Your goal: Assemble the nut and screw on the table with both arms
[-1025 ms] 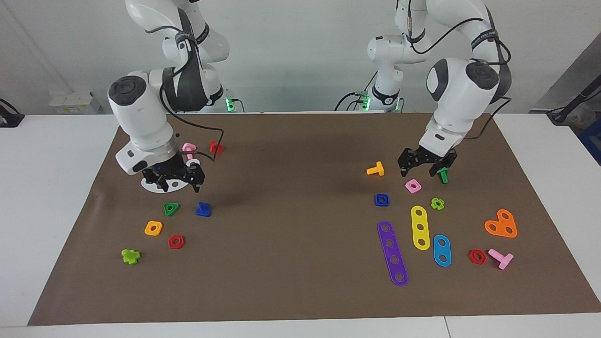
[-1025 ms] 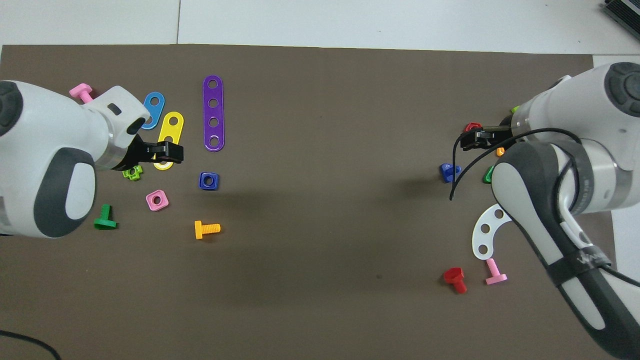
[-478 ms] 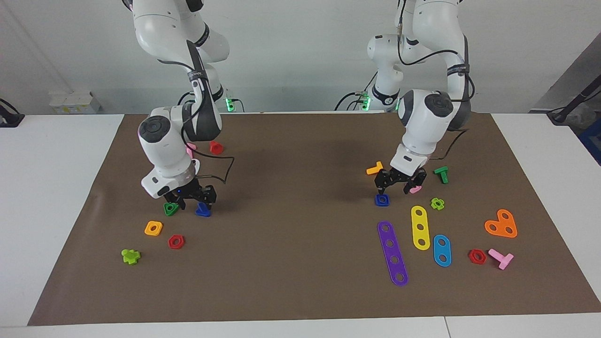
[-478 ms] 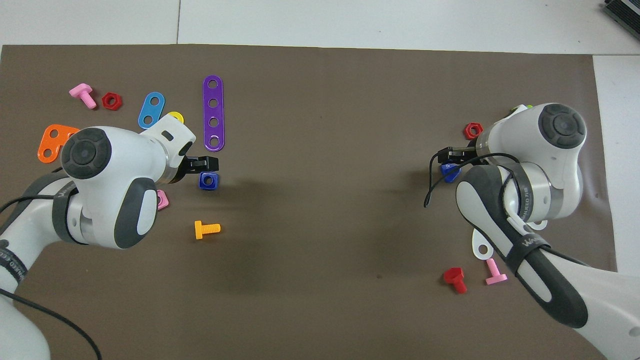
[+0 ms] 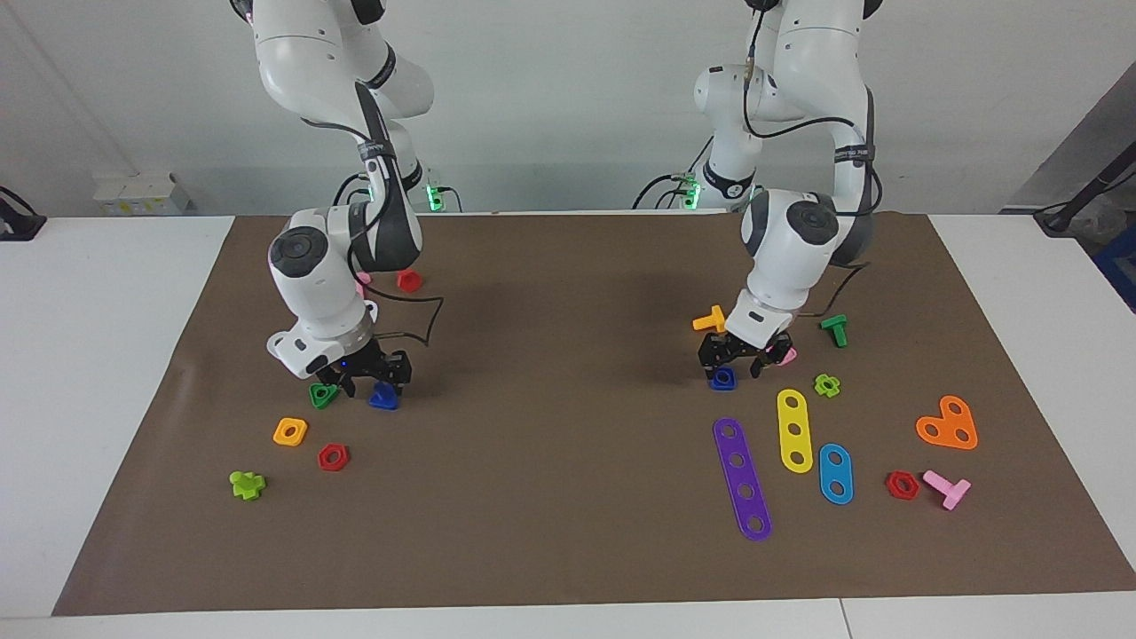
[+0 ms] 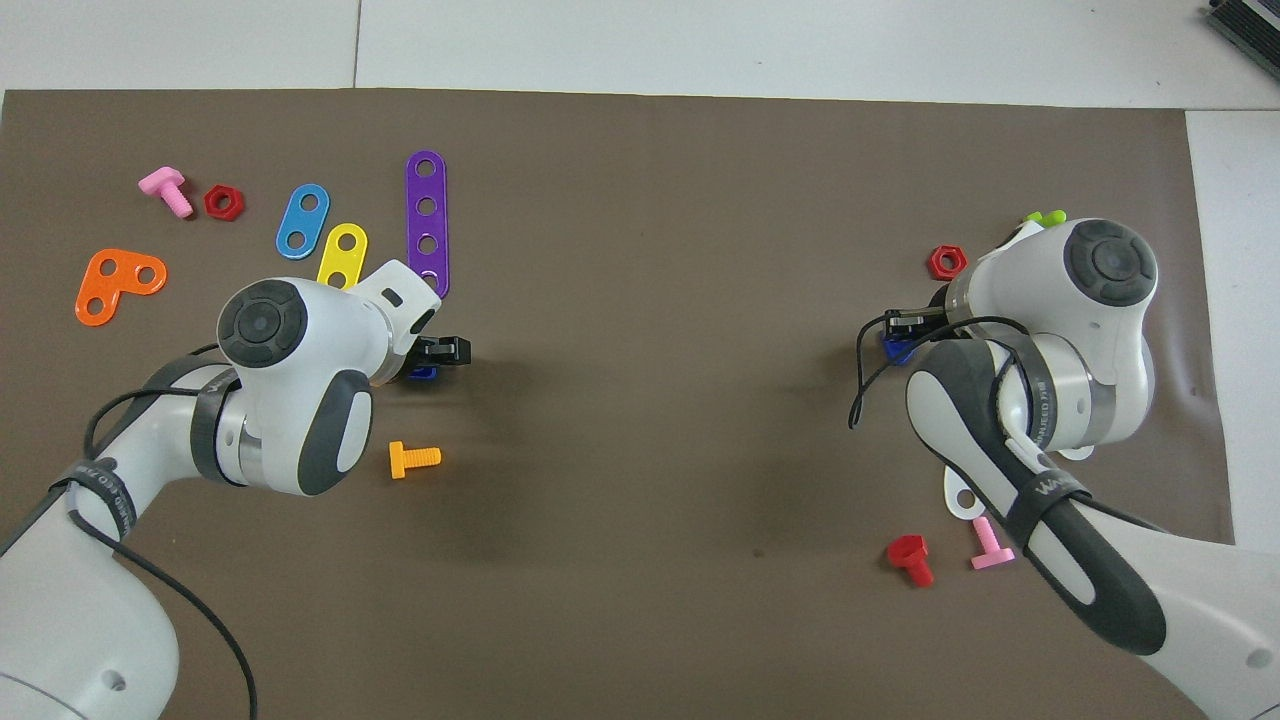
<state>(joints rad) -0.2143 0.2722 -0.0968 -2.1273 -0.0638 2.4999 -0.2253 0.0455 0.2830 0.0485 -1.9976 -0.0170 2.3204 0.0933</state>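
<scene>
I see left gripper point(image 5: 733, 358) low over dark-blue nut point(image 5: 722, 379), right gripper point(image 5: 373, 380) at dark-blue screw point(image 5: 385, 398); grip unclear on both. No legible writing.

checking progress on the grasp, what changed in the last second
Both arms swung in and came down: the left gripper from over the yellow plate to the nut, the right gripper from up near the red nut to the screw. Neither part is lifted. The other pieces kept their places.
</scene>
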